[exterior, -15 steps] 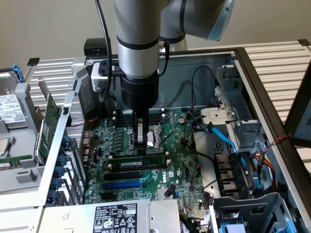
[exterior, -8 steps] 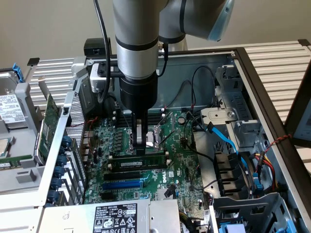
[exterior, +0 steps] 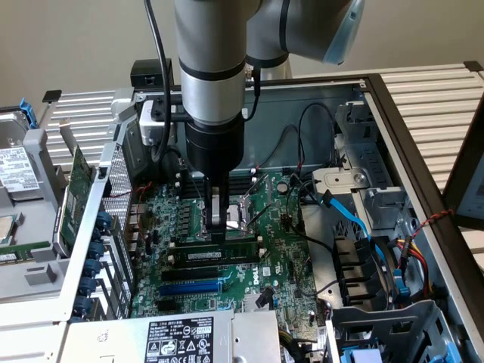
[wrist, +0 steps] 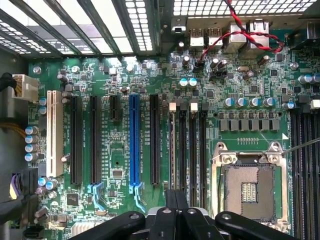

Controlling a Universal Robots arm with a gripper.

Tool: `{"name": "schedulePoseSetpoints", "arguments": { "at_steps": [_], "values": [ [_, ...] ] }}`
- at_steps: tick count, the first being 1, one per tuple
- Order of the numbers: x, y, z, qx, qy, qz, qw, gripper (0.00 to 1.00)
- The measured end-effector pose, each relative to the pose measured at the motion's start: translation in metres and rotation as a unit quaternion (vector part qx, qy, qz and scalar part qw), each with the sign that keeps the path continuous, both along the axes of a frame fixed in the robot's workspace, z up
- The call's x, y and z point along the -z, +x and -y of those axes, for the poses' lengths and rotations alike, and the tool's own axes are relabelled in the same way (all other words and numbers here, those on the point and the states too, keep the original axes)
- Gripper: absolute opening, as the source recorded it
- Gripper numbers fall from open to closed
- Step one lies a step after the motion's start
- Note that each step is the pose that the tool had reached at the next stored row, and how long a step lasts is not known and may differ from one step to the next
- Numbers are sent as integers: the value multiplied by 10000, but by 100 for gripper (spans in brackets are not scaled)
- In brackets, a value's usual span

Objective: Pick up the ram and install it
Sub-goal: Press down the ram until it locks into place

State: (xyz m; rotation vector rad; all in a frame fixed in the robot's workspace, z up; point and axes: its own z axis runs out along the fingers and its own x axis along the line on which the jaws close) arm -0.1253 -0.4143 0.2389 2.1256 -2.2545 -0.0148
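Note:
The ram [exterior: 238, 248] is a narrow green stick standing on edge in a memory slot of the motherboard [exterior: 280, 265], beside the CPU socket [exterior: 246, 208]. My gripper [exterior: 219, 233] comes straight down on its top edge, near the middle of its length, with the fingers shut on nothing. In the wrist view the gripper [wrist: 175, 207] has its two black fingers pressed together. The ram [wrist: 173, 150] shows edge-on as a thin light line running out from beneath them along the slot. The wrist hides the far part of the slot row in the exterior view.
Long black slots and one blue slot [wrist: 134, 145] lie parallel to the ram. Black cables and a blue cable [exterior: 352, 215] cross the case on the exterior view's right. A power supply [exterior: 178, 340] sits at the front. A green expansion card [exterior: 72, 200] stands outside the case wall.

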Motion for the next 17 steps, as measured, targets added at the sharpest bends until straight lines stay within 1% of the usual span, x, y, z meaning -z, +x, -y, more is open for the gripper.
{"name": "schedulePoseSetpoints", "arguments": {
  "at_steps": [7,17],
  "values": [
    [45,-3,-20,0,-8,-1,10000,10],
    [90,-4,-22,0,-22,-2,10000,10]
  ]
}}
